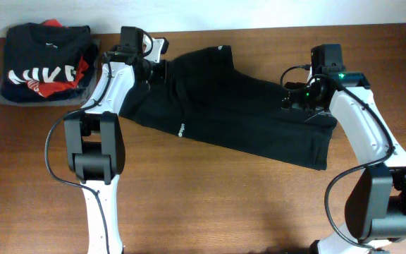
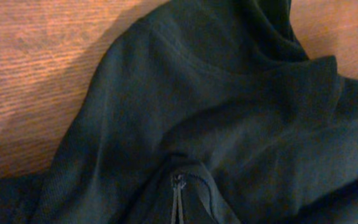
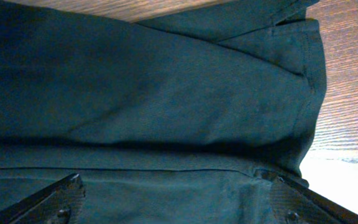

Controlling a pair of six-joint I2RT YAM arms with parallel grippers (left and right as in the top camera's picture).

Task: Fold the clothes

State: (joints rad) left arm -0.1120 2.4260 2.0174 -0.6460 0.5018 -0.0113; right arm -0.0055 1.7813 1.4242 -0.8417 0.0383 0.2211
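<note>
The clothes (image 1: pixel 238 113), one plain black garment, lie spread slantwise across the middle of the table, with a tiny white logo (image 1: pixel 180 130) near the front hem. My left gripper (image 1: pixel 158 70) sits at the garment's upper left corner. In the left wrist view the left gripper (image 2: pixel 178 184) is shut, with a fold of the black fabric (image 2: pixel 229 118) bunched around its tips. My right gripper (image 1: pixel 296 99) hovers over the garment's right end. In the right wrist view the right gripper (image 3: pixel 173 186) is open wide, its fingers (image 3: pixel 58 199) straddling flat cloth (image 3: pixel 166 93) near a hemmed edge.
A folded black top with big white letters and red print (image 1: pixel 44 63) rests on a grey garment (image 1: pixel 2 99) at the back left corner. Bare wooden table (image 1: pixel 224 204) stretches in front of the clothes, between the two arm bases.
</note>
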